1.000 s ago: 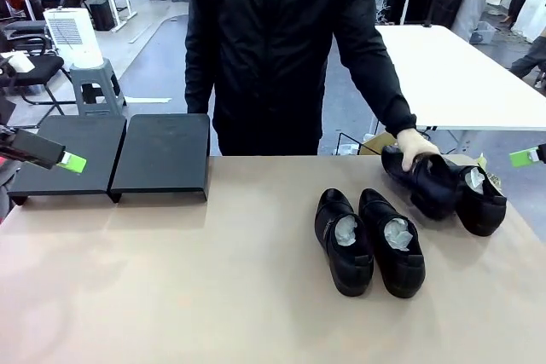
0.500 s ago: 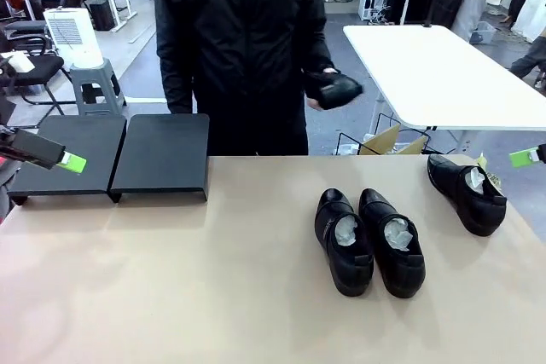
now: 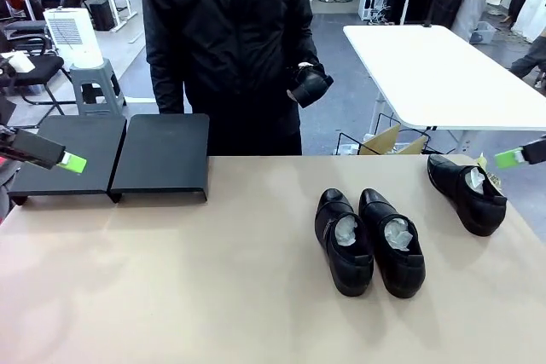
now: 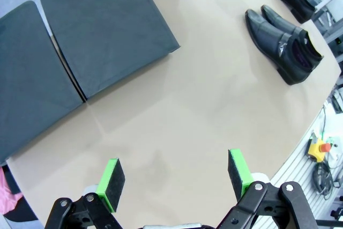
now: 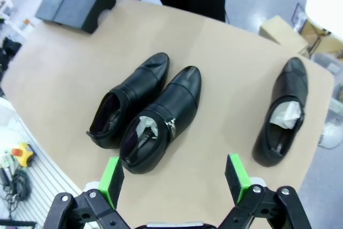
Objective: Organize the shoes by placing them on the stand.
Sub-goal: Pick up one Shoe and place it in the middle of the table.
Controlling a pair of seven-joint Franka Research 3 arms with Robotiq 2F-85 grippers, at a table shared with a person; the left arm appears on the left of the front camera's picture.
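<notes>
While a hand holds one shoe, left gripper, right gripper: released, empty.
Pair: five o'clock; best grasped by the heel.
Stand: ten o'clock; land flat.

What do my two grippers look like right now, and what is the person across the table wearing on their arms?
The left gripper and right gripper look alike. Each has two black linkage fingers with round metal pivot pins, and each finger is tipped with a flat, bright green pad. The person wears a black zip-front jacket with long black sleeves.
</notes>
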